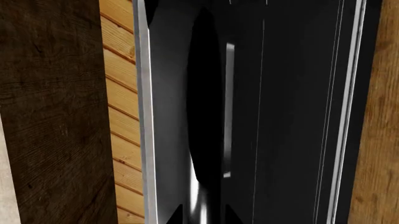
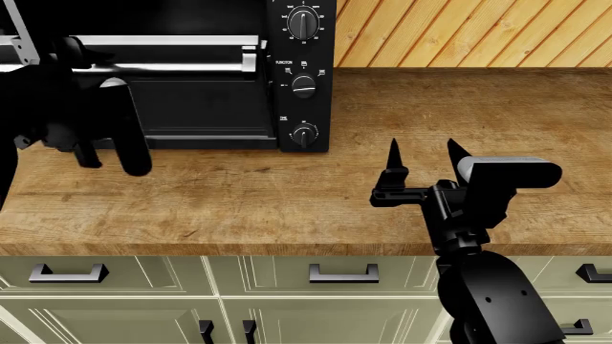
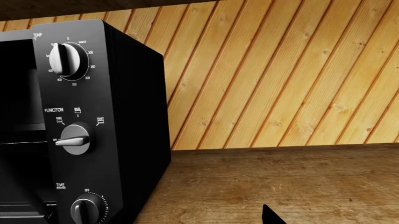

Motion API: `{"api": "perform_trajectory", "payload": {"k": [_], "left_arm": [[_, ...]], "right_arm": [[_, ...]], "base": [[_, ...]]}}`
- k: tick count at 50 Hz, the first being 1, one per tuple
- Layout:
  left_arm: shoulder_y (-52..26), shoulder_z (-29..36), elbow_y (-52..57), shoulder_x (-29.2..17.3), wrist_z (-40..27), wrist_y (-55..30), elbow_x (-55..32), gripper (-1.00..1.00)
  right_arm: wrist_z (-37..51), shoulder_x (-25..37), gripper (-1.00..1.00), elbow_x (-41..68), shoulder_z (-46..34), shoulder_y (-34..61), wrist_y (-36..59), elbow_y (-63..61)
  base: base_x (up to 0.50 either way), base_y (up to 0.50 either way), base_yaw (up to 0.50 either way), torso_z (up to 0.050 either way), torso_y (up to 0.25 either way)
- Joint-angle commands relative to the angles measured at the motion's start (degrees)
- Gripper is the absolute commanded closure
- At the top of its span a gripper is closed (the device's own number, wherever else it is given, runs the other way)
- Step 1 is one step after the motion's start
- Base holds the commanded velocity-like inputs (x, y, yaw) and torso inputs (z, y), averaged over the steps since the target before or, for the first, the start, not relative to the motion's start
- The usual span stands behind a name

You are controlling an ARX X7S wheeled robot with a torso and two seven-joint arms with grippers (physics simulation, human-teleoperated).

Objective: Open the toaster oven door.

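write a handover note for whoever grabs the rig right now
Left end effector: in front of the door at the toaster oven front's left part, fingers pointing forward; open or shut unclear, grip on the handle unconfirmed.
Right end effector: open, empty, above the countertop right of the oven.
Done: left arm is at the door.
Left: whether the door has started to open is unclear from these views; confirm handle grip, open it fully.

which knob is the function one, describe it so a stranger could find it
Start at the large black boxy toaster oven at the back of the wooden countertop. Down its right side runs a strip of three round black knobs. The function knob is the middle one, below the large temperature dial and above the timer knob, under the white word FUNCTION.
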Motion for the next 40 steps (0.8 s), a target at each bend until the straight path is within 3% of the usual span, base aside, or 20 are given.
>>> {"api": "perform_trajectory", "payload": {"k": [1,12,21,40], "left_arm": [[8.32,-0.19,20.33,-5.37,-1.22,-7.79,-10.97,1.00],[17.77,-0.86,34.53,-12.83,-8.00,-13.36,-14.26,1.00],[26.90,2.43,40.26,-17.30,-15.63,-14.45,-14.78,1.00],[41.33,13.07,37.87,-16.90,-26.30,-10.21,-11.19,1.00]], "right_arm": [[0.04,-0.26,-1.00,0.41,-0.67,0.15,-0.25,-0.04],[0.08,-0.34,-1.00,0.57,-1.45,0.30,-0.64,0.26],[-0.02,-0.37,-1.00,0.87,-1.60,0.28,-1.45,1.13],[0.57,-0.02,-1.00,0.87,-2.16,0.16,-1.95,1.93]], "base": [[0.00,0.00,-0.01,0.000,0.000],[0.00,0.00,-0.01,0.000,0.000],[0.00,0.00,-0.01,0.000,0.000],[0.00,0.00,0.00,0.000,0.000]]}}
